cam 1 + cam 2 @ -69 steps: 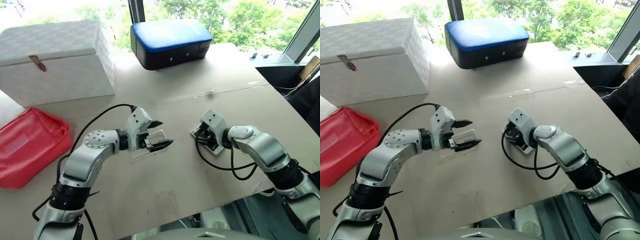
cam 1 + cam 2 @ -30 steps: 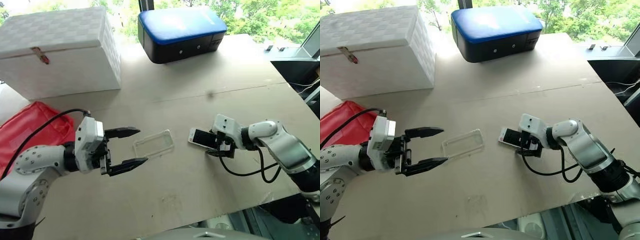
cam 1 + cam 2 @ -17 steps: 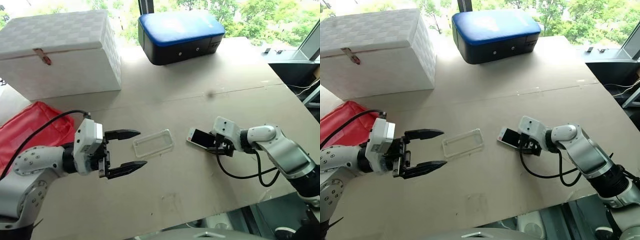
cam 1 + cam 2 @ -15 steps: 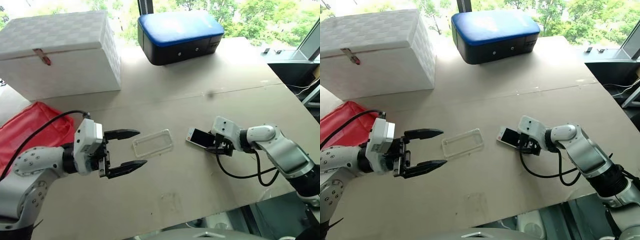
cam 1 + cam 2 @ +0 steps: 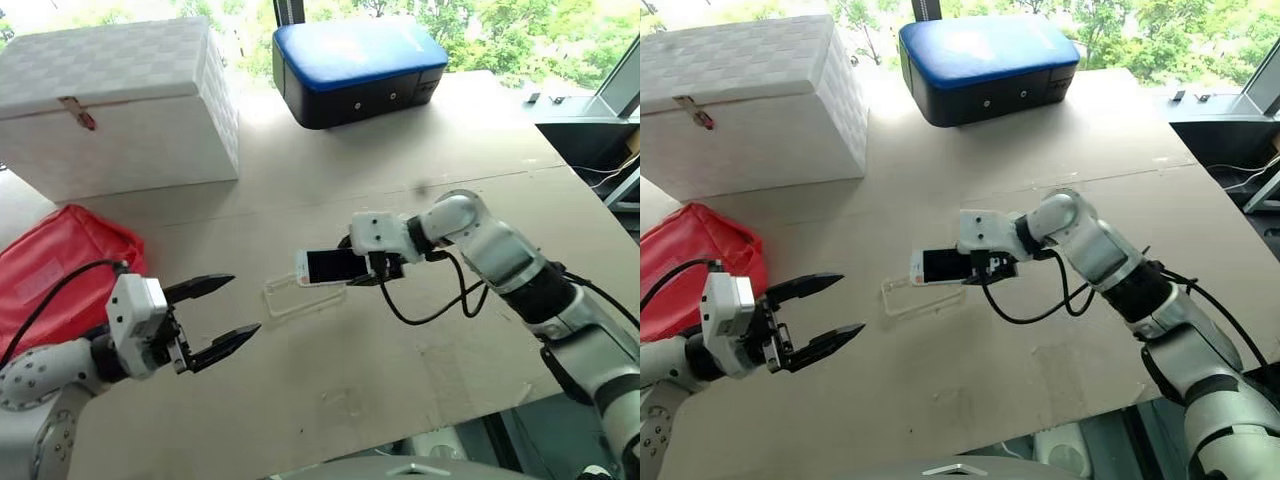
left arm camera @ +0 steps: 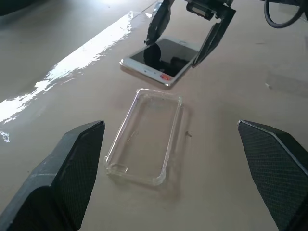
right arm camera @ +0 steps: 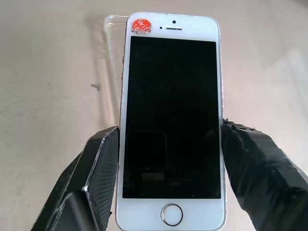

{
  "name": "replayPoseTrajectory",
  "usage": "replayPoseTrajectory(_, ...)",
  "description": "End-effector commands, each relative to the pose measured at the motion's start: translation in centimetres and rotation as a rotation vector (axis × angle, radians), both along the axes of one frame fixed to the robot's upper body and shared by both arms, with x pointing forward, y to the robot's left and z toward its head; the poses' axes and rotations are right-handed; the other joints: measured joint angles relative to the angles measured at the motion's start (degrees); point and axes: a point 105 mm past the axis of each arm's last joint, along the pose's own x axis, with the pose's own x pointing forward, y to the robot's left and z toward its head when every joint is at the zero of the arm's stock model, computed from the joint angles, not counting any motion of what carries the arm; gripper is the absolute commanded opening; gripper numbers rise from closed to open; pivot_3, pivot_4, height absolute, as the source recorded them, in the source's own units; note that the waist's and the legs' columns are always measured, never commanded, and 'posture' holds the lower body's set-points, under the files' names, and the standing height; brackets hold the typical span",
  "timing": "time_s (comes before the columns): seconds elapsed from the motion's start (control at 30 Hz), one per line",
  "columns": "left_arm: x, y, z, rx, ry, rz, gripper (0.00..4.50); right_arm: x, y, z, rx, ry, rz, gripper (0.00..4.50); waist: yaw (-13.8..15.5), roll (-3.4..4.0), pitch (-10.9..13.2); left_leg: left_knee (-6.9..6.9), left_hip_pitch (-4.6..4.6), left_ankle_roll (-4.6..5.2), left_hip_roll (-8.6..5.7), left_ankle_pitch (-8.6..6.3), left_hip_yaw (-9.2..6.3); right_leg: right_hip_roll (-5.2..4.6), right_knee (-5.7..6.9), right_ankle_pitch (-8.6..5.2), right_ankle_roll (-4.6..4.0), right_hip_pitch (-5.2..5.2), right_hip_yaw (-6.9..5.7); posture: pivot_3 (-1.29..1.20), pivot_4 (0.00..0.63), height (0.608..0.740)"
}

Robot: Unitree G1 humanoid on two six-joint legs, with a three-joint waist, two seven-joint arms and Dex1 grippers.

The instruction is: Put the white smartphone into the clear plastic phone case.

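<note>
Worktop point(image 5: 330, 380) looks the same, but the right hand point(image 5: 362, 268) has swung over, pinching the white smartphone point(image 5: 330, 267) screen-up just above the clear plastic phone case point(image 5: 300, 297). Left hand point(image 5: 222, 320) has backed off, spread wide. I'd guess lining up and pressing in comes next.

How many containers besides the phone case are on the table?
3: white box at the far left, blue-topped case at the far middle, red pouch at the left edge. More may be hidden.
</note>
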Motion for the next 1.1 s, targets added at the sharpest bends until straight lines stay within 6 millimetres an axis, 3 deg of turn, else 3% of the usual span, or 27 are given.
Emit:
replayPoseTrajectory(0.03, -1.1, 0.9, 0.1, -0.005, -0.022, 0.027, 4.50, 0.9, 1.2, 0.0, -0.046, -0.048, 0.022, 2.76, -0.1, -0.01, 0.0, 0.01, 0.00, 0.00, 0.00, 0.00, 0.01, -0.01, 0.00, 0.00, 0.00, 0.00, 0.01, 0.00, 0.150, 0.740)
replayPoseTrajectory(0.23, -2.8, 1.5, -1.4, -0.001, 0.020, 0.069, 4.50, 0.9, 3.3, -0.5, -0.071, -0.055, 0.088, 2.76, -0.1, 0.02, 0.0, 0.02, 0.05, 0.00, 0.02, 0.00, 0.00, 0.05, 0.07, -0.02, -0.03, 0.00, -0.02, 0.00, 0.150, 0.740)
replayPoseTrajectory(0.47, -3.3, 1.8, -2.0, -0.004, 0.031, 0.084, 4.50, 0.5, 5.1, -1.1, -0.083, -0.052, 0.151, 2.76, -0.3, -0.01, 0.0, 0.02, 0.11, 0.00, 0.03, 0.00, -0.02, 0.07, 0.16, -0.03, -0.06, 0.01, -0.04, 0.00, 0.150, 0.740)
replayPoseTrajectory(0.73, -3.7, 1.7, -2.1, -0.002, 0.039, 0.078, 4.50, 1.0, 5.0, -2.5, -0.139, -0.057, 0.174, 2.76, -0.4, -0.01, -0.1, 0.02, 0.27, -0.01, 0.03, 0.00, 0.02, 0.07, 0.47, -0.06, -0.10, 0.01, 0.03, 0.00, 0.150, 0.740)
replayPoseTrajectory(1.07, -3.7, 1.6, -2.1, -0.001, 0.029, 0.086, 4.50, 1.5, 5.2, -2.4, -0.132, -0.057, 0.174, 2.76, -0.5, -0.04, -0.1, 0.05, 0.45, -0.10, 0.04, 0.06, 0.00, 0.11, 0.83, -0.20, -0.29, 0.01, 0.07, 0.00, 0.150, 0.740)
replayPoseTrajectory(1.1, -3.7, 1.6, -2.1, -0.001, 0.028, 0.086, 4.50, 1.6, 5.2, -2.3, -0.127, -0.056, 0.168, 3.26, -0.5, -0.03, -0.1, 0.05, 0.45, -0.10, 0.05, 0.06, 0.00, 0.11, 0.83, -0.20, -0.29, 0.01, 0.07, 0.00, 0.150, 0.740)
